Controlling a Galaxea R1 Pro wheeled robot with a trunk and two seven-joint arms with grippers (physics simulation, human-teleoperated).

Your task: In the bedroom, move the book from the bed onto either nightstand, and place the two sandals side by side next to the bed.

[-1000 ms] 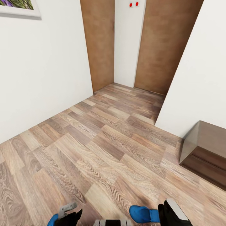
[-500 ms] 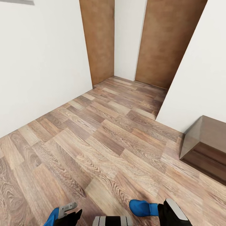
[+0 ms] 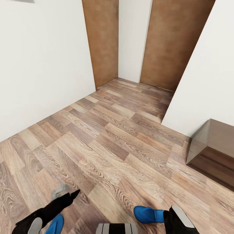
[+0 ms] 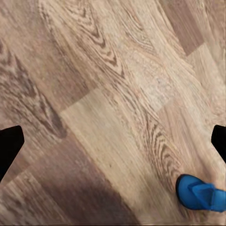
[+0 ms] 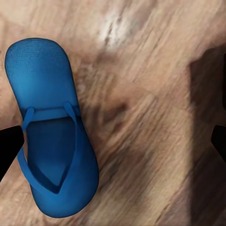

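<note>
Two blue sandals [image 3: 148, 214] [image 3: 56, 225] lie apart on the wood floor [image 3: 110, 146].

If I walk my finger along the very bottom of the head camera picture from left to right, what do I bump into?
Left gripper → blue sandal beside it → striped robot part → second blue sandal → right arm

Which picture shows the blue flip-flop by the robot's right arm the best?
The right wrist view: the whole sandal lies on the wood floor, sole and straps sharp. In the head view only its front end pokes out beside the right arm. The left wrist view may catch its toe at the picture's edge; I cannot tell for sure.
</note>
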